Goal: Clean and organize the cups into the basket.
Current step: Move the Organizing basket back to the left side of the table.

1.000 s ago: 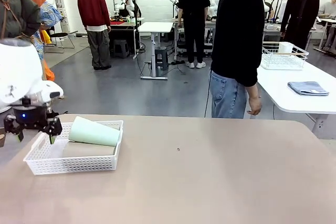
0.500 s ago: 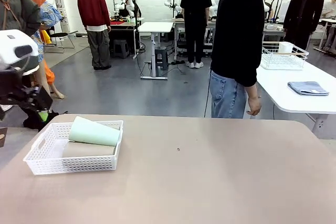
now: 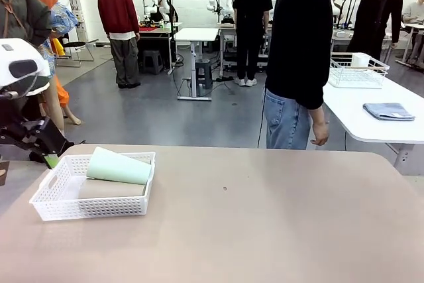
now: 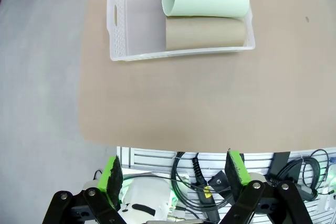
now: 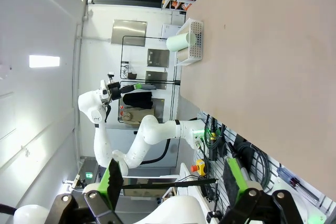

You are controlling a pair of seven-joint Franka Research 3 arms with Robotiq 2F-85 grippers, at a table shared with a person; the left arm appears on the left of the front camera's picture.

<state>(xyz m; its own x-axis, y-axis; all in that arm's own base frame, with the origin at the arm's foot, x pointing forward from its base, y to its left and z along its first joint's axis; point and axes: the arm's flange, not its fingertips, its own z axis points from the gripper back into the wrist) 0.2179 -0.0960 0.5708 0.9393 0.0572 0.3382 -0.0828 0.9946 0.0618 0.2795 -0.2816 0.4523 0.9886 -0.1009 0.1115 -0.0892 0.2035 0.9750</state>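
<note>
- Front view: the basket (image 3: 93, 193) sits near the bench's (image 3: 265, 230) left edge, with 1 mint cup (image 3: 119, 166) lying on a tan cup (image 3: 109, 189). The left pincer (image 3: 48, 150) hangs beyond that edge, empty.
- Left wrist view: left pincer (image 4: 176, 169) spread wide, holding nothing, high above the basket (image 4: 136, 24).
- Right wrist view: right pincer (image 5: 173, 182) released, empty, off the bench's near edge.

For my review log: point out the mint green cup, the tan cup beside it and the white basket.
mint green cup (image 4: 207, 1), left wrist view, on its side wall.
tan cup (image 4: 206, 33), left wrist view, on its side.
white basket (image 3: 93, 208), front view, on its near mesh wall.
</note>
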